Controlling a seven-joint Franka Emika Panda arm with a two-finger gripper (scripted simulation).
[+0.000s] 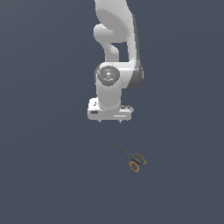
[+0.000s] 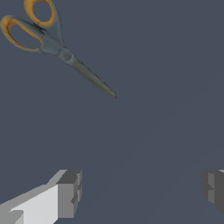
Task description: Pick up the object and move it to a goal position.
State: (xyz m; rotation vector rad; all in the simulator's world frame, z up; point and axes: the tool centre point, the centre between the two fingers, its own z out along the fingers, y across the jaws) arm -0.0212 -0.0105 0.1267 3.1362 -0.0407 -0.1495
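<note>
Orange-handled scissors (image 1: 131, 157) are lying flat on the dark grey surface (image 1: 43, 175), blades shut and pointing toward the exterior view's upper left, loop handles toward the lower right. White arm (image 1: 114, 65) is hanging over the scene with the pincer (image 1: 110, 121) pointing down, well clear of the surface. Scissors are sitting nearer the camera than the pincer and slightly to the exterior view's right, apart from it, nothing touching them. Wrist view is showing the scissors (image 2: 61, 50) almost whole, one handle loop clipped by the top edge, and both fingertips (image 2: 70, 194) spread wide with bare surface (image 2: 144, 144) between them. Pincer is gaping wide and holding nothing.
</note>
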